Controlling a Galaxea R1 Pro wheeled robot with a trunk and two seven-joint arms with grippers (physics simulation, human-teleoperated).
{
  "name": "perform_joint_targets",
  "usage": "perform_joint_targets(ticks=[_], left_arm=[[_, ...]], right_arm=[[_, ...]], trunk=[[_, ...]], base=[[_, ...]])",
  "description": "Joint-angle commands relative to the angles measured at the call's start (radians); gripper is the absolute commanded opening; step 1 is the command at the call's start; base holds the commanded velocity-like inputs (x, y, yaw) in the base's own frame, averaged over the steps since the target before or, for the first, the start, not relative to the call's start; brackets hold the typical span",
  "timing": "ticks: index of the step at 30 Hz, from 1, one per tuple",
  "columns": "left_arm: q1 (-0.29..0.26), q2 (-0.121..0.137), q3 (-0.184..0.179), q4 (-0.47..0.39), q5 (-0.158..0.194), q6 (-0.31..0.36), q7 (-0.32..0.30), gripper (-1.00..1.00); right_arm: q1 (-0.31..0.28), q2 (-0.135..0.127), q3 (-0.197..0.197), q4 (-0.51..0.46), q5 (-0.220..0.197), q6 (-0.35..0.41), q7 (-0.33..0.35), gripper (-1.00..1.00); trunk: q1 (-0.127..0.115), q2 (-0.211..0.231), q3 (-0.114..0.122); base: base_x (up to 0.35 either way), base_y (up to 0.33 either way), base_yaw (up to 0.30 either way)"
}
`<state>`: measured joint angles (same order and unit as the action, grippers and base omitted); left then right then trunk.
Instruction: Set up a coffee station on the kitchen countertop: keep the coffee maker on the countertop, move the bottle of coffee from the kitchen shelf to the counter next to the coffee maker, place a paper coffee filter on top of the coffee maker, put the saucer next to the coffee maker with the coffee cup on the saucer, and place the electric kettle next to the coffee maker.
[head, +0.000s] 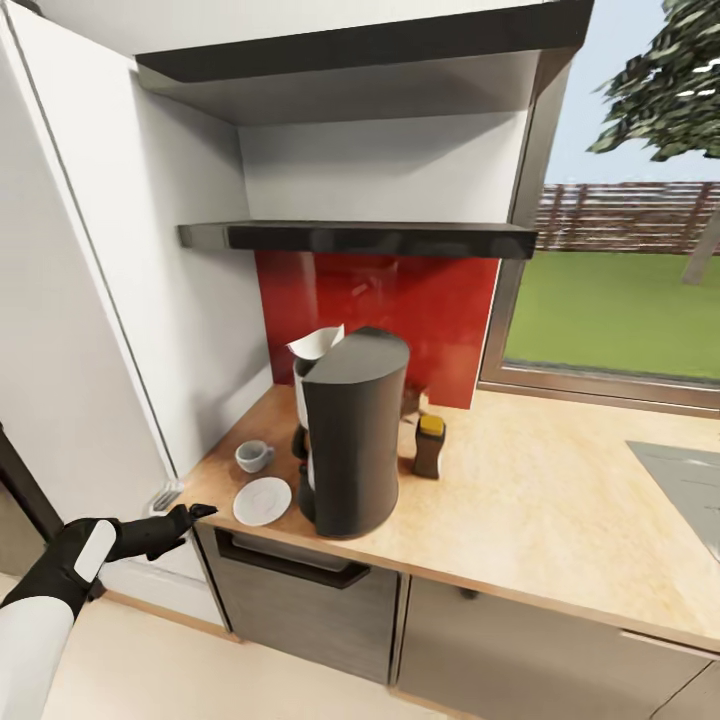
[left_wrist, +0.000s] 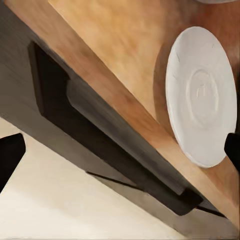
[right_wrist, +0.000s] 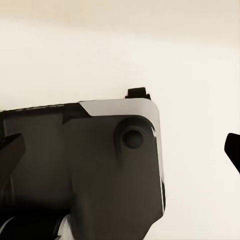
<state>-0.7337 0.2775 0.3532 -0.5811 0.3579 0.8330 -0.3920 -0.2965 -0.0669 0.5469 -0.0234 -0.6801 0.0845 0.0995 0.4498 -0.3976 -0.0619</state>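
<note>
Hidden parts: the coffee cup (head: 254, 456) and the coffee bottle (head: 430, 446) are not screened by the coffee maker (head: 351, 435), which is stood on the wooden countertop (head: 540, 500); the lower part of the paper filter (head: 318, 345) is lost behind the maker's top edge.
Cut off: the cup is clipped at the frame edge in the left wrist view; a grey panel (head: 685, 480) on the counter is cut by the right border of the head view.
Hard to make out: in the right wrist view a dark and grey robot part (right_wrist: 100, 165) is seen over pale floor, and its identity cannot be told.
Count: one coffee maker, one cup, one saucer (head: 262, 500), one bottle, one filter, two wall shelves (head: 360, 238).
Cup position: set on the counter just behind the saucer, apart from it.
Bottle position: stood beside the maker, well in front of the red backsplash (head: 400, 310).
Left gripper (head: 185, 520): held just off the counter's front corner near the saucer, above the drawer handle (left_wrist: 100, 135); fingertips are seen spread apart at both frame edges of the wrist view, nothing between them.
Right gripper: dark fingertips (right_wrist: 10, 155) are seen far apart, nothing gripped.
</note>
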Motion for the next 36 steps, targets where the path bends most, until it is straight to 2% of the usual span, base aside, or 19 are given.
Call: perform_joint_targets(ticks=[1, 15, 19, 23, 26, 27, 29, 30, 31, 32, 33, 34, 35, 36], left_arm=[[-0.001, -0.001, 0.004, 0.0, -0.002, 0.006, -0.004, 1.0], [-0.001, -0.004, 0.001, 0.012, -0.001, 0.006, -0.005, 1.0], [0.014, -0.017, 0.0, 0.029, 0.0, 0.004, -0.013, 1.0], [0.061, -0.037, -0.001, 0.047, 0.001, 0.002, -0.016, 1.0], [0.124, -0.044, -0.004, 0.048, 0.0, -0.009, -0.018, 1.0], [0.187, -0.045, -0.015, 0.051, -0.012, -0.084, -0.018, 1.0], [0.229, -0.044, -0.032, 0.054, -0.036, -0.166, -0.017, 1.0], [0.274, -0.044, -0.051, 0.056, -0.071, -0.266, -0.017, 1.0], [0.306, -0.044, -0.062, 0.057, -0.099, -0.335, -0.017, 1.0], [0.354, -0.044, -0.075, 0.059, -0.151, -0.435, -0.014, 1.0], [0.383, -0.045, -0.079, 0.061, -0.19, -0.497, -0.012, 1.0], [0.457, -0.045, -0.086, 0.134, -0.342, -0.701, -0.007, 1.0], [0.462, -0.045, -0.086, 0.155, -0.362, -0.726, -0.005, 1.0], [0.475, -0.041, -0.087, 0.261, -0.436, -0.821, 0.02, 1.0]], right_arm=[[0.0, -0.001, 0.008, -0.002, -0.01, 0.004, 0.002, 1.0], [-0.001, -0.001, 0.008, -0.002, -0.01, 0.004, 0.002, 1.0], [-0.001, -0.001, 0.008, -0.003, -0.011, 0.004, 0.002, 1.0], [-0.001, 0.0, 0.008, -0.003, -0.012, 0.003, 0.002, 1.0], [-0.001, 0.0, 0.008, -0.005, -0.014, 0.0, 0.002, 1.0], [-0.001, -0.001, 0.008, -0.005, -0.014, -0.002, 0.002, 1.0], [-0.001, -0.001, 0.008, -0.006, -0.015, -0.01, 0.002, 1.0], [-0.001, -0.001, 0.008, -0.006, -0.015, -0.029, 0.002, 1.0], [-0.001, -0.001, 0.007, -0.006, -0.015, -0.046, 0.002, 1.0], [-0.001, -0.001, 0.007, -0.006, -0.015, -0.072, 0.002, 1.0], [-0.001, -0.001, 0.007, -0.006, -0.016, -0.085, 0.002, 1.0], [-0.001, -0.001, 0.007, -0.006, -0.017, -0.104, 0.005, 1.0], [-0.001, -0.001, 0.007, -0.006, -0.017, -0.105, 0.005, 1.0], [-0.001, -0.001, 0.007, -0.005, -0.018, -0.107, 0.006, 1.0]], trunk=[[0.0, -0.002, -0.002], [0.0, -0.002, -0.002], [0.0, -0.002, -0.002], [0.0, -0.002, -0.002], [0.0, -0.002, -0.002], [0.0, -0.002, -0.002], [0.0, -0.002, -0.002], [0.0, -0.002, -0.002], [0.0, -0.002, -0.002], [0.0, -0.002, -0.002], [0.0, -0.002, -0.002], [0.0, -0.002, -0.002], [0.0, -0.002, -0.002], [0.0, -0.002, -0.002]], base=[[-0.268, 0.206, 0.0], [-0.316, 0.056, 0.0], [-0.148, 0.001, 0.0], [-0.039, 0.0, 0.0], [-0.008, 0.0, 0.0], [-0.002, 0.0, 0.0], [-0.001, 0.0, 0.0], [0.0, 0.0, 0.0], [0.0, 0.0, 0.0], [0.0, 0.0, 0.0], [0.0, 0.0, 0.0], [0.0, 0.0, 0.0], [0.0, 0.0, 0.0], [0.0, 0.0, 0.0]])
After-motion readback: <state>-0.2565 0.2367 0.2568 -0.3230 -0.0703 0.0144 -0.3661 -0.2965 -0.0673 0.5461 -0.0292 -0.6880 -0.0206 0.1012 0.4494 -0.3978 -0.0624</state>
